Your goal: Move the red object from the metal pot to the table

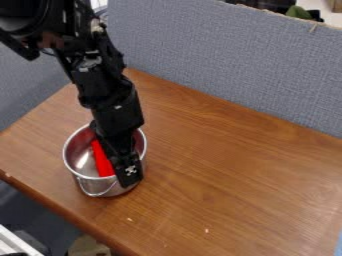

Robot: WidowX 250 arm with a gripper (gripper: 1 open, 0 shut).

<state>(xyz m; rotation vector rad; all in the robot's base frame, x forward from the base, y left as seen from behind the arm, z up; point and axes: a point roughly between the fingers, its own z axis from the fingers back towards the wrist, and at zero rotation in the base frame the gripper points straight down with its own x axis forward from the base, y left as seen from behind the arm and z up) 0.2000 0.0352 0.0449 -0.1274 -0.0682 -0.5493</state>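
Behind the hand (120, 162), red object (102, 158) half-hidden

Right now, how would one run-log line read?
gripper: open, lowered over pot rim | red object: inside metal pot | table: transfer pending
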